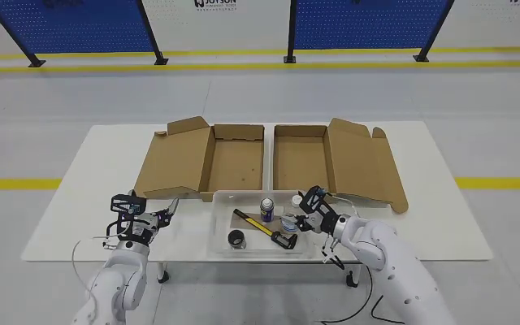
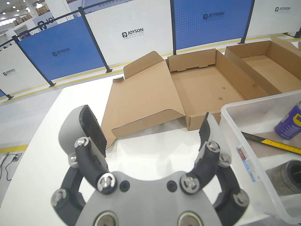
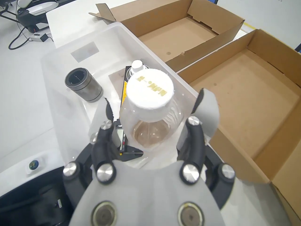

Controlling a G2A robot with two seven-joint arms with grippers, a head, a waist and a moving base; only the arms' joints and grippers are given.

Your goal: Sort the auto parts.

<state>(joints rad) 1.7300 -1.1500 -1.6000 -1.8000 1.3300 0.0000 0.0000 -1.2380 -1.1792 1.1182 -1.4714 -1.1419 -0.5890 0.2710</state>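
Right wrist view: my right gripper [image 3: 156, 102] has its fingers spread either side of a clear plastic bottle [image 3: 149, 91] with a white cap. The bottle stands in the clear bin [image 3: 58, 55] at the table's near edge, at the end toward the right arm. It is upright, with the cap facing the wrist camera, so its long axis runs roughly across my approach line and the fingers cross that axis at the body below the cap. The bottle sits dead centre between them. I judge a squeeze is the next call, then a lift out to a cardboard box [image 1: 301, 162] just beyond the bin.

The right arm is clearly the nearer one. My left gripper [image 2: 147, 118] is spread wide with nothing in it, over bare table just outside the bin's other end.

Hard to read:
- I can't tell whether the pads [image 3: 207, 109] touch the bottle wall.
- The spray can [image 2: 288, 124] is mostly behind the cap in the right wrist view.
- The caliper [image 2: 270, 142] runs under or beside the bottle and is partly covered.
- The linear bearing [image 3: 83, 84] lies apart from the bottle, toward the bin's left end.
- I can't tell which box takes the bottle.
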